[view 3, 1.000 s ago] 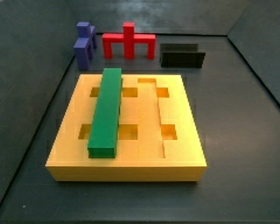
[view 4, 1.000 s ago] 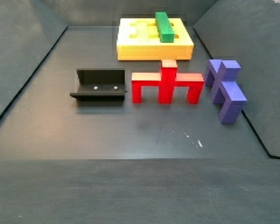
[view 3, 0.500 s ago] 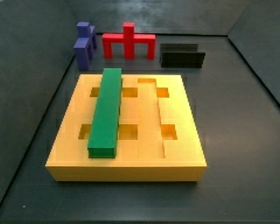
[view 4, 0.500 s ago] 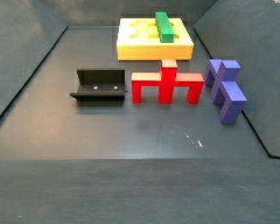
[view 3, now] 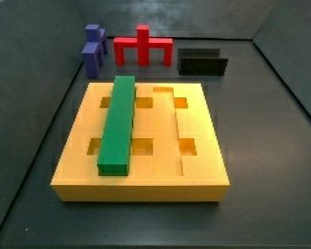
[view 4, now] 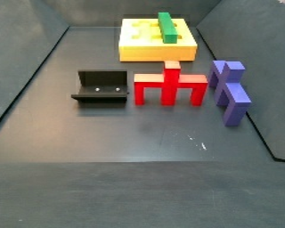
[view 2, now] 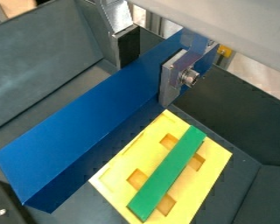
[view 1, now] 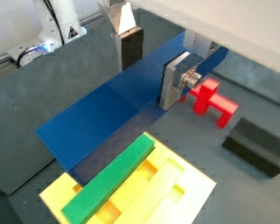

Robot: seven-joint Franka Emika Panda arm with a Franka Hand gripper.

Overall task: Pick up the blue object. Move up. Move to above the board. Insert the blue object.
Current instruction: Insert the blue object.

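Side views unchanged over the last second. The gripper [view 1: 149, 66] holds the blue object [view 1: 113, 109] between its fingers, high above the board [view 2: 206, 171]. Judged: transport done, insertion pending.

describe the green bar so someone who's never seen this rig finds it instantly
Find the board, the big yellow block. The green bar lies lengthwise in one of its long grooves. It is the only green piece; the similar blue object is high above, between the gripper fingers.
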